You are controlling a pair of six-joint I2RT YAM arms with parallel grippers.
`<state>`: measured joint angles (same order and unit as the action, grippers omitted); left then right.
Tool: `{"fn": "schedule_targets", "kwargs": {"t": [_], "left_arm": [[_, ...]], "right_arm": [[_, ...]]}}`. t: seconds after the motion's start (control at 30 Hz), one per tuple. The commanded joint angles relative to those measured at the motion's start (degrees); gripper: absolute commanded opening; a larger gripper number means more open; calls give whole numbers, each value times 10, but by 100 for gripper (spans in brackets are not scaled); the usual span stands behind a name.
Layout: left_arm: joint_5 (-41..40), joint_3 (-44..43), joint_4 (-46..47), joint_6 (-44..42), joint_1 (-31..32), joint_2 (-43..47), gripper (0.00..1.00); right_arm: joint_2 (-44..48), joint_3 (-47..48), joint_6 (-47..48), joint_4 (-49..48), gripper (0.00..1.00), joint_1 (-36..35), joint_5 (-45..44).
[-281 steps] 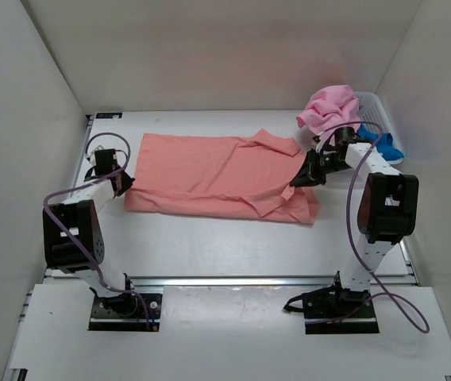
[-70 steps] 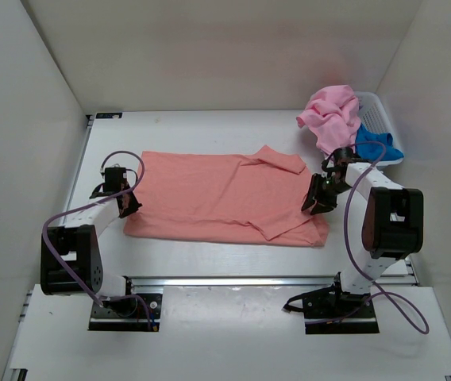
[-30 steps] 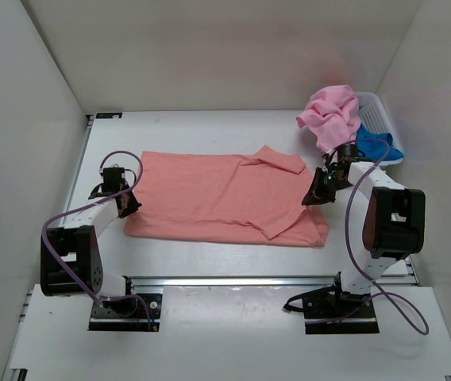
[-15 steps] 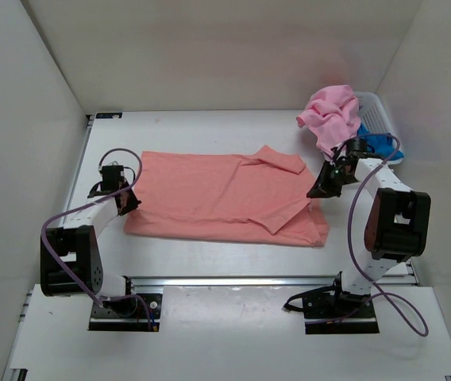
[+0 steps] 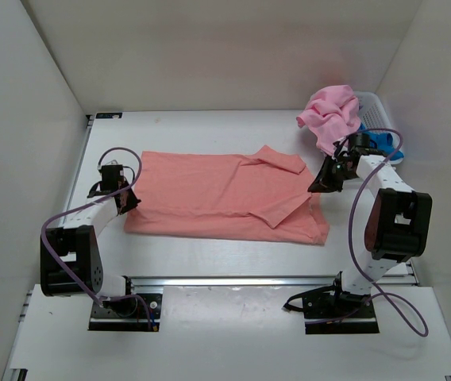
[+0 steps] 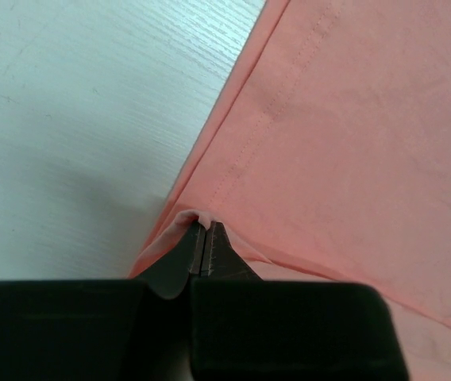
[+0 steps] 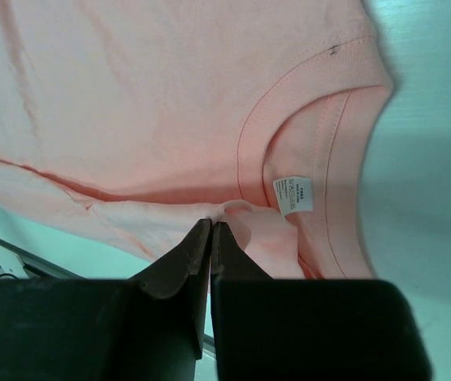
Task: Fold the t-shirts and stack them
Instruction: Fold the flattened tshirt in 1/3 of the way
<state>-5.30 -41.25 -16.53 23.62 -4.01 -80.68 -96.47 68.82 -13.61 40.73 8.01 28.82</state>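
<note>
The salmon-coral t-shirt [image 5: 217, 194] lies spread flat across the middle of the table, collar end to the right. My left gripper [image 5: 129, 204] is at the shirt's left edge; in the left wrist view it [image 6: 206, 228] is shut on a pinch of the hem of the salmon cloth [image 6: 352, 119]. My right gripper [image 5: 319, 182] is at the right end; in the right wrist view it [image 7: 212, 225] is shut on a fold of the shirt [image 7: 146, 95] just below the collar, beside the white label [image 7: 293, 193]. The lighter pink t-shirt [image 5: 330, 111] and the bright blue t-shirt [image 5: 382, 144] lie crumpled at the back right.
A white plastic basket [image 5: 376, 103] stands in the back right corner under the pink and blue shirts. White walls close in the table on the left, back and right. A metal rail [image 5: 233, 280] runs along the near edge by the arm bases.
My right gripper has moved a little to the right and slightly toward the front. The left gripper has moved toward the front and keeps its hold.
</note>
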Motion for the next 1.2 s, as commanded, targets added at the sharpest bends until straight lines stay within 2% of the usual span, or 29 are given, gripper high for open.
{"fn": "schedule_targets", "kwargs": {"t": [0.0,0.13,0.17,0.23,0.27,0.3,0.33,0.37,0.4,0.47,0.57,0.83,0.97,1.17], "left_arm": [[5,-17,19,2,-4,2,0],[18,-20,33,3,-5,1,1],[19,-16,39,2,-6,1,6],[26,-23,50,-1,-8,-2,17],[34,-28,48,-2,-8,-3,21],[31,-32,58,5,-8,-4,23],[37,-36,62,5,-10,-11,31],[36,-44,65,8,-10,-15,45],[42,-52,66,14,-13,-20,55],[40,-69,72,20,-13,-40,61],[38,-112,79,36,-13,-76,61],[13,-316,43,74,-11,-256,53],[-2,-397,34,100,-3,-327,56],[-21,-515,-24,68,14,-424,63]], "right_arm": [[17,21,-2,-8,0,2,-3],[20,23,-2,-7,1,3,-10],[20,19,-5,-3,3,3,-18],[27,25,-6,-1,16,2,-34],[27,27,-8,-5,19,-2,-40],[30,32,-6,-2,26,2,-43],[24,35,-5,-5,31,2,-44],[25,42,-9,-8,33,2,-46],[29,47,-12,-16,39,3,-49],[25,56,-20,-29,45,1,-39],[1,79,-26,-45,46,-5,-38],[-45,136,-28,-36,46,-42,-53],[-60,146,-31,-33,46,-62,-55],[-73,157,-28,-19,46,-66,-68]]}}
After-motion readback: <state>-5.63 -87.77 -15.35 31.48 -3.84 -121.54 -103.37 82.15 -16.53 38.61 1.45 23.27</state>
